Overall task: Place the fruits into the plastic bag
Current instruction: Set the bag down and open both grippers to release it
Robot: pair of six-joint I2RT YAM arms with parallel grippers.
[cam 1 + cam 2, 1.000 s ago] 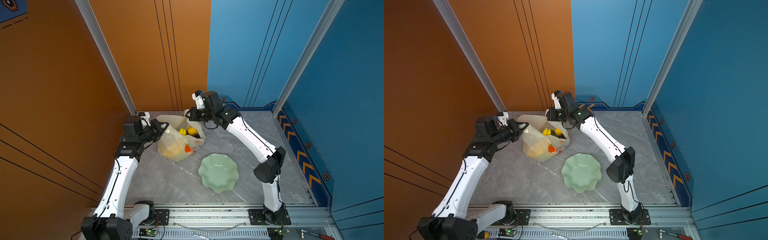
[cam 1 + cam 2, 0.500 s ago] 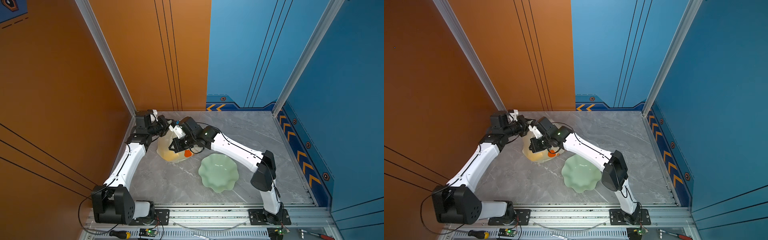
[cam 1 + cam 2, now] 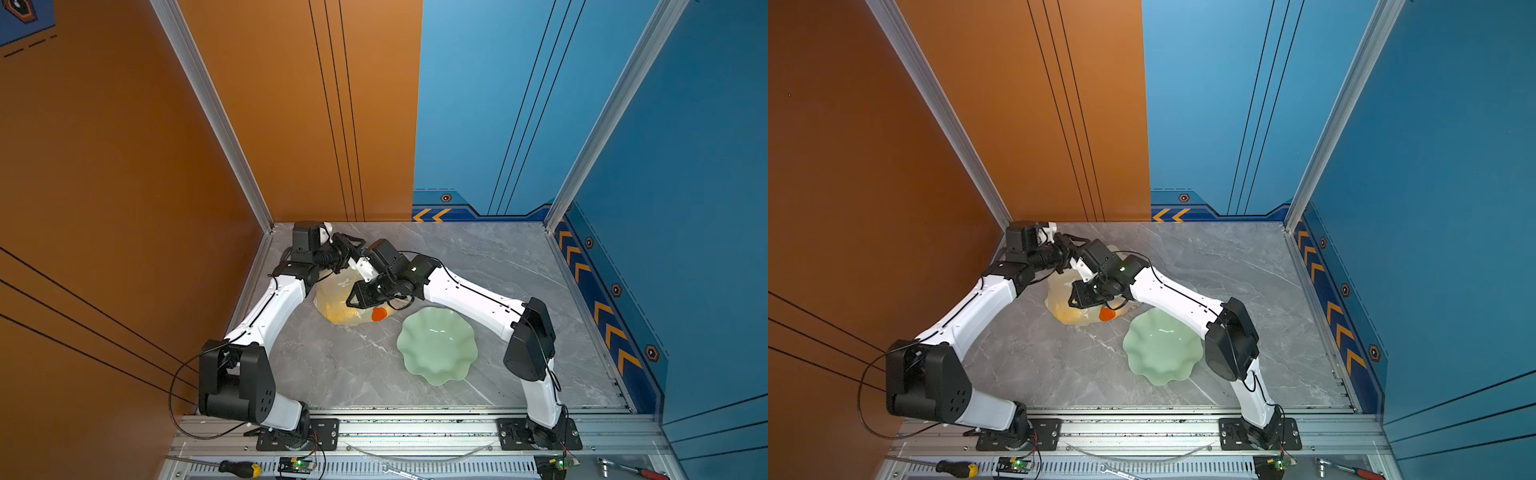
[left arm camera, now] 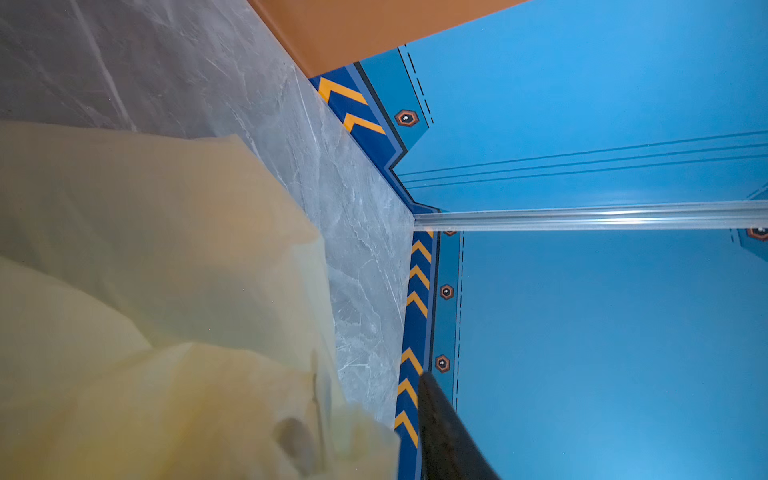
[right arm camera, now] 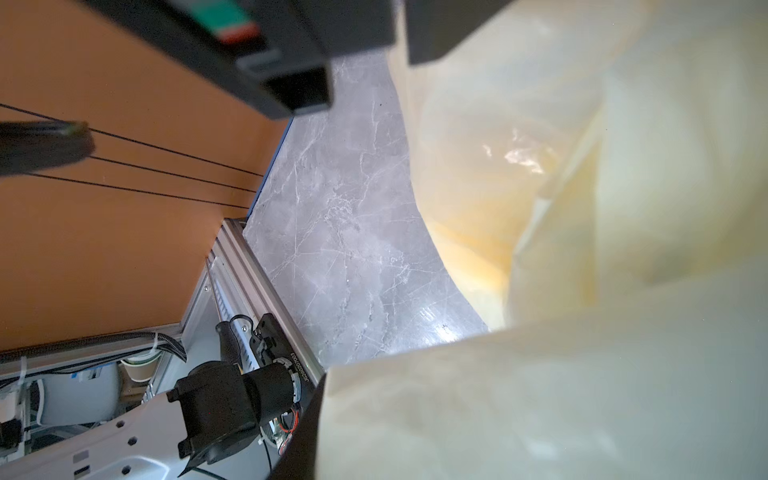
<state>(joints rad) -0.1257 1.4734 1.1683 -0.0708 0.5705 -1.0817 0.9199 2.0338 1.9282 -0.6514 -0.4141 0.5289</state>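
The plastic bag slumps at the table's 10 o'clock, with the fruits a yellow blur inside. The right gripper is over its 3 o'clock side and the left gripper at its 12 o'clock edge. Both are partly open; neither's hold can be told. A green dish sits at the bag's 4 o'clock.

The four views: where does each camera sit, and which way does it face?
Top views: high over the front rail, looking down on plastic bag, dish, both arms.
Left wrist: beside the bag, facing the blue walls; one dark finger shows.
Right wrist: beside the bag, facing the orange wall and front rail; the left arm shows.
Shared: all views show the bag and the table.
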